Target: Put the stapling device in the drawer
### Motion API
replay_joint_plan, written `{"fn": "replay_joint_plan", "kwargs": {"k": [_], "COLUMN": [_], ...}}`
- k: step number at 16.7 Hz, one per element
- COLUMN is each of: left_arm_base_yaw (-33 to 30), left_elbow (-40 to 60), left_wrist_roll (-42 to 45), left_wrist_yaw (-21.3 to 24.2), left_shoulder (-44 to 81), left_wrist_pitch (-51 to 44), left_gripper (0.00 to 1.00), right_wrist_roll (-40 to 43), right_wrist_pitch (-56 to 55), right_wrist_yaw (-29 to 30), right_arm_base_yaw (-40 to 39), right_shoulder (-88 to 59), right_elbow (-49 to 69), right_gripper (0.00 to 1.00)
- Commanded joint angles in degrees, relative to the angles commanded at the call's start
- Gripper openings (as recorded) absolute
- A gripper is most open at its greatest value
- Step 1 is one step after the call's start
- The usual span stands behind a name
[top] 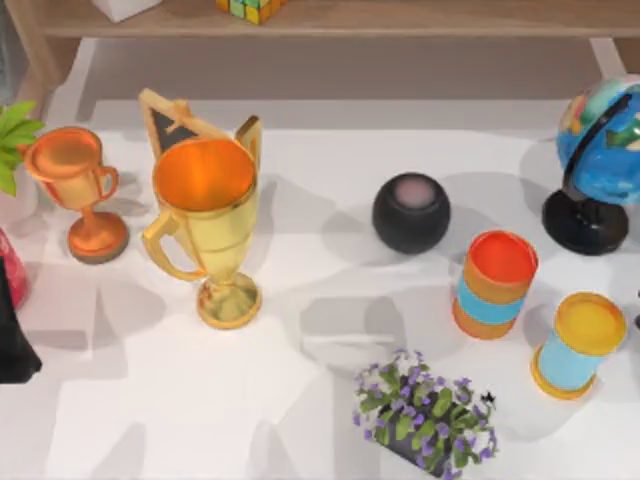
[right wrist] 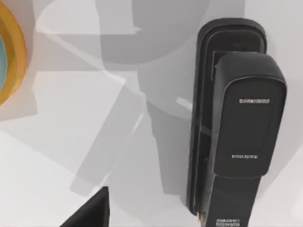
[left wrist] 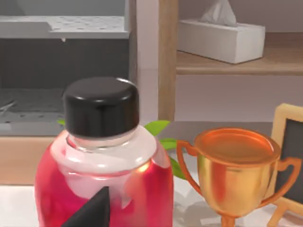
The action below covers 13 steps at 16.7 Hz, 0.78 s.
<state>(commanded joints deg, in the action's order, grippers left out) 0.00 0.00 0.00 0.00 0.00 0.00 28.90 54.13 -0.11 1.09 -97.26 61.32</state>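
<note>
The stapling device (right wrist: 236, 123) is a long black stapler lying flat on the white table, seen from straight above in the right wrist view. My right gripper (right wrist: 87, 215) hovers over the table beside it, showing as a dark tip at the frame edge, apart from the stapler. My left arm (top: 12, 335) sits at the table's left edge, and its gripper (left wrist: 90, 213) is close in front of a red bottle (left wrist: 104, 189) with a black cap. Behind that bottle stands a grey unit with perforated panels (left wrist: 61, 28); I cannot tell whether it is the drawer.
On the table stand a bronze trophy (top: 80, 185), a large gold trophy (top: 205, 215), a black round speaker (top: 411, 212), an orange can (top: 493, 285), a yellow-rimmed can (top: 578, 345), a flowering plant (top: 425, 415) and a globe (top: 600, 160). A wooden shelf (left wrist: 227, 66) holds a tissue box (left wrist: 222, 35).
</note>
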Motion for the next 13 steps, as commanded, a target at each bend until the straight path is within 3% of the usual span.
{"fn": "replay_joint_plan", "kwargs": {"k": [13], "left_arm_base_yaw": [0.0], "left_elbow": [0.0], "left_wrist_roll": [0.0], "left_wrist_yaw": [0.0], "left_shoulder": [0.0], "left_wrist_pitch": [0.0], "left_gripper": [1.0], "right_wrist_roll": [-0.18], "right_wrist_pitch": [-11.75], "right_wrist_yaw": [0.01], "right_arm_base_yaw": [-0.1], "right_shoulder": [-5.37], "right_elbow": [-6.38], "right_gripper": [1.0]}}
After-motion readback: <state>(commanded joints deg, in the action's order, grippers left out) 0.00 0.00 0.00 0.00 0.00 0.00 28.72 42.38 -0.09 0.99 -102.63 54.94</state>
